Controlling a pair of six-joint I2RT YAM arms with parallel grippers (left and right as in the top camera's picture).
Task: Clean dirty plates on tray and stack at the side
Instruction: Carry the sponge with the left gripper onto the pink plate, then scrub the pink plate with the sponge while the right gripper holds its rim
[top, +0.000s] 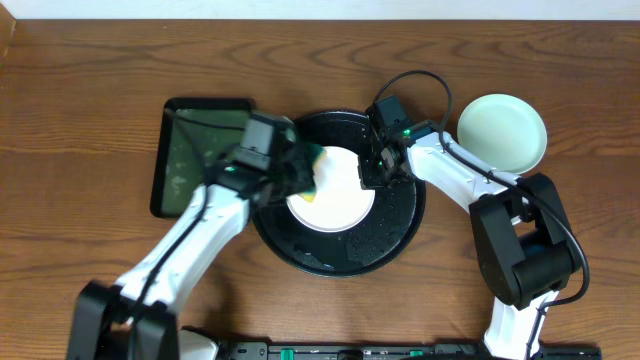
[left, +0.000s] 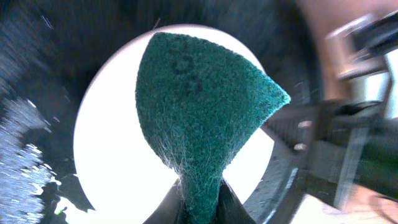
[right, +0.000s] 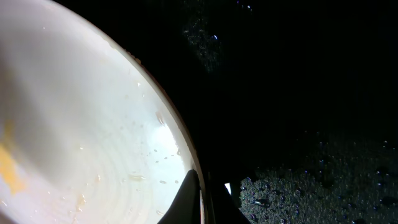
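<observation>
sponge (left: 199, 106), green, clamped in left fingers (left: 169, 208) over white plate (top: 335, 195), which sits at ctr of tray (top: 390, 235). right fingers (right: 186, 198) pinched on its rim, twd tray's right side. mint plate (top: 502, 130) on tabletop (top: 80, 100), just right of tray.

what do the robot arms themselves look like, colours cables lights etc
The left arm and right arm both have glossy white link shells joined by chunky black joint housings. The wrist units and jaws are black. A small green indicator light glows on the right wrist, and a thin black cable loops out above it. No sleeves or readable markings show.
</observation>
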